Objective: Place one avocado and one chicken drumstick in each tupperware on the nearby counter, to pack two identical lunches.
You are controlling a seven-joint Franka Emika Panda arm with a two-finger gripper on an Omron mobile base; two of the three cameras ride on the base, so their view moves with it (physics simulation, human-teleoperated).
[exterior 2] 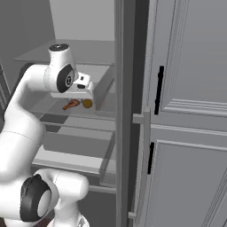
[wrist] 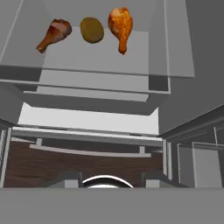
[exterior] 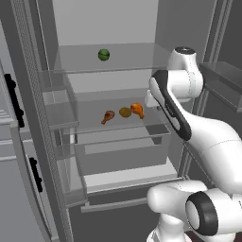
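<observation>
On a glass shelf (wrist: 144,52) inside the open fridge lie two chicken drumsticks with the avocado (wrist: 92,29) between them. One drumstick (wrist: 54,34) is on the left, the other drumstick (wrist: 121,26) on the right. From the left base view the same row reads drumstick (exterior: 108,116), avocado (exterior: 125,112), drumstick (exterior: 137,109). My gripper (wrist: 111,179) hangs in front of the shelf and well short of the food, fingertips apart with nothing between them. The tupperwares and the counter are out of view.
A green round fruit (exterior: 104,55) sits on the upper shelf. Below the food shelf is a pale drawer (wrist: 87,118). From the left base view the fridge door bins (exterior: 56,108) stand at the right, and tall grey cabinet doors with black handles (exterior 2: 159,88) close off the left.
</observation>
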